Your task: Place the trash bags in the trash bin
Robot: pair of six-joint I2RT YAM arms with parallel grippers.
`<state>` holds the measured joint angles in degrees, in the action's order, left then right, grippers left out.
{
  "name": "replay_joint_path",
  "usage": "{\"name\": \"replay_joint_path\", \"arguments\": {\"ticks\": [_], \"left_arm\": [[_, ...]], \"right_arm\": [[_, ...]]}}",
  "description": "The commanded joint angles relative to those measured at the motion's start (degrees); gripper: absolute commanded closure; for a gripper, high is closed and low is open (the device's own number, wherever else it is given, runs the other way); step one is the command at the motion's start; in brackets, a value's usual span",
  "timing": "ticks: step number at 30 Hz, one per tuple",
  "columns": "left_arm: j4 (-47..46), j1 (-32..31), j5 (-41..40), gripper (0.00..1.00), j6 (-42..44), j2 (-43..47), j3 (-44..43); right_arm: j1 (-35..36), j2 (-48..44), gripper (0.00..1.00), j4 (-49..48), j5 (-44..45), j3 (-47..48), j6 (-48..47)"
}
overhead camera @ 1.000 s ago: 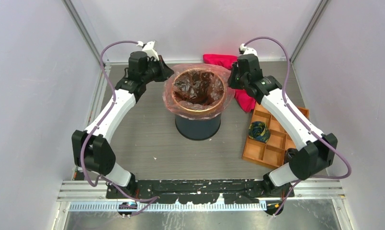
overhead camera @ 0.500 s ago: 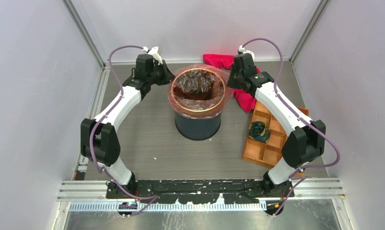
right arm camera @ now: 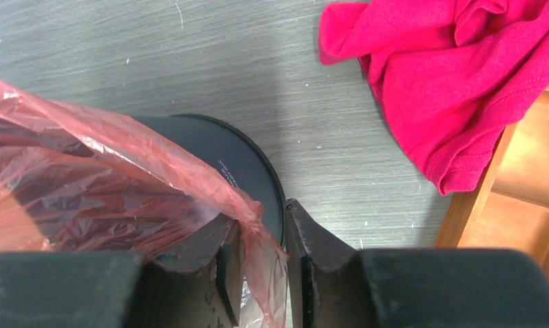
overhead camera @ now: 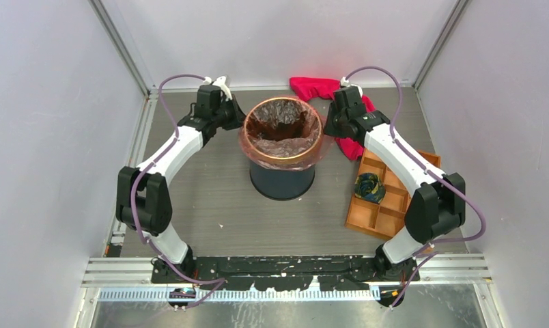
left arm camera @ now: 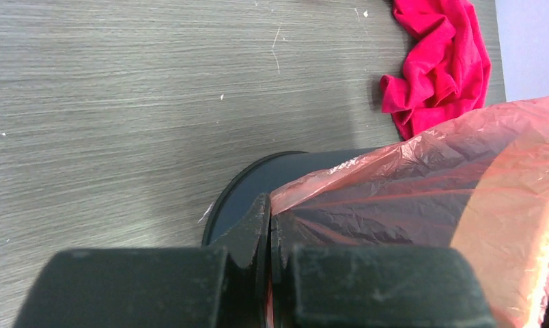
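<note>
Top external view: trash bag (overhead camera: 283, 137) lines trash bin (overhead camera: 282, 181), frame centre, hem folded over gold rim (overhead camera: 283, 161). L gripper (left arm camera: 270, 213) jaws together, pinching film between fingertips, prob. to hold hem down; R gripper (right arm camera: 263, 220) jaws apart, film slack between, prob. for release.

trash bag (overhead camera: 283, 145) in trash bin (overhead camera: 282, 182) (draped over rim) | cloth (overhead camera: 313, 87) behind-right | tray (overhead camera: 385, 213) right of bin

Looks like a robot lab test cell. Plain white panels (overhead camera: 46, 123) and aluminium posts (overhead camera: 120, 48) box in the grey worktop (overhead camera: 210, 198).
</note>
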<state>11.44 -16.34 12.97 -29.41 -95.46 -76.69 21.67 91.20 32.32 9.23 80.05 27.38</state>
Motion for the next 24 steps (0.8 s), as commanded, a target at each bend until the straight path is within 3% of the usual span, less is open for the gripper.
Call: {"name": "replay_joint_path", "arguments": {"ticks": [1,6,12,15,24], "left_arm": [[-1.1,0.6,-1.2,0.99,-0.2,2.5,0.7],[0.3,0.6,-1.5,0.94,0.1,3.8,-0.6],[2.3,0.7,-2.7,0.68,0.7,5.7,-1.8],[3.8,0.9,-3.4,0.58,0.6,6.5,-2.1],[9.4,1.7,-5.1,0.44,-0.6,11.4,-2.3]], "right_arm": [[-0.1,-5.1,0.64,-1.8,-1.6,-1.3,1.3],[-0.1,-8.0,0.53,-0.5,-2.2,-0.4,2.3],[-0.4,-11.2,0.37,1.6,-0.8,0.4,3.3],[-0.4,-12.2,0.35,2.3,-0.7,0.0,3.8],[-0.4,-15.6,0.37,2.3,-1.8,-3.1,5.3]]}}
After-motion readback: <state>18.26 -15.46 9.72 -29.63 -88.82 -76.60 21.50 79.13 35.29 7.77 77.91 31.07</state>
